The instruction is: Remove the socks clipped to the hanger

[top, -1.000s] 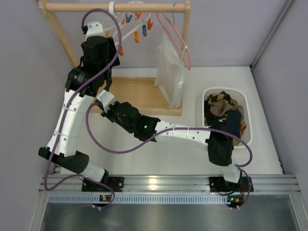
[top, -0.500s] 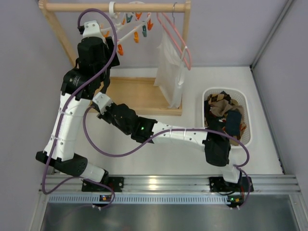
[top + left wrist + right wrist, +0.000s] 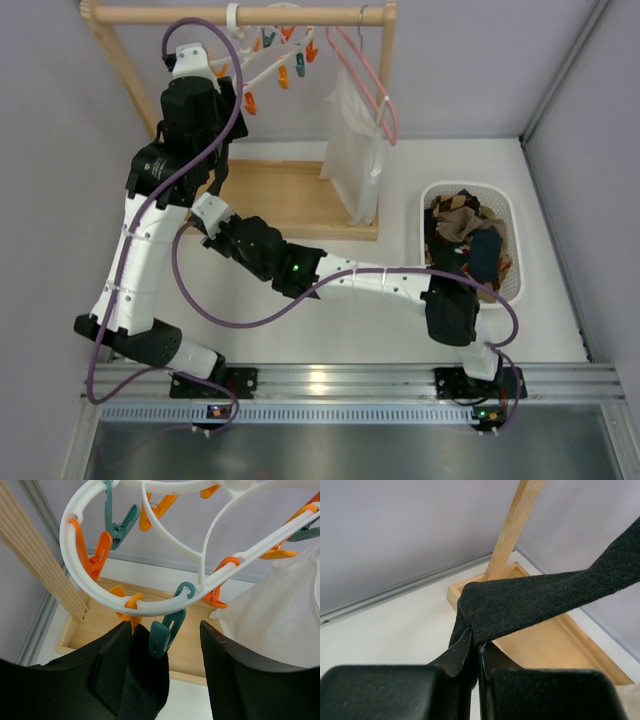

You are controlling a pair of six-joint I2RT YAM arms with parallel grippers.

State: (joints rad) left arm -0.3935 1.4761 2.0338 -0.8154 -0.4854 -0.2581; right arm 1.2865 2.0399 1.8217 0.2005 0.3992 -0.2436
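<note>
The white clip-hanger (image 3: 150, 605) hangs from the wooden rail, and it also shows in the top view (image 3: 272, 48). One teal clothespin (image 3: 164, 630) on its ring is clipped on a dark sock (image 3: 147, 680). My left gripper (image 3: 167, 672) is open, raised under the ring, with the teal clothespin and the sock's top between its fingers; the sock lies against the left finger (image 3: 107, 675). My right gripper (image 3: 479, 655) is lower and shut on the same dark sock (image 3: 545, 597), which stretches taut up to the right. In the top view the left gripper (image 3: 228, 92) is at the clips and the right gripper (image 3: 208, 215) is below it.
A pink wire hanger with a white garment (image 3: 355, 150) hangs to the right on the wooden rack (image 3: 240, 15). The rack's wooden base (image 3: 290, 195) lies under the grippers. A white basket (image 3: 432, 192) at the right holds several socks (image 3: 465, 230).
My left gripper has stayed at the hanger's clips and barely moved. My right arm shifted slightly left with the sock in it.
</note>
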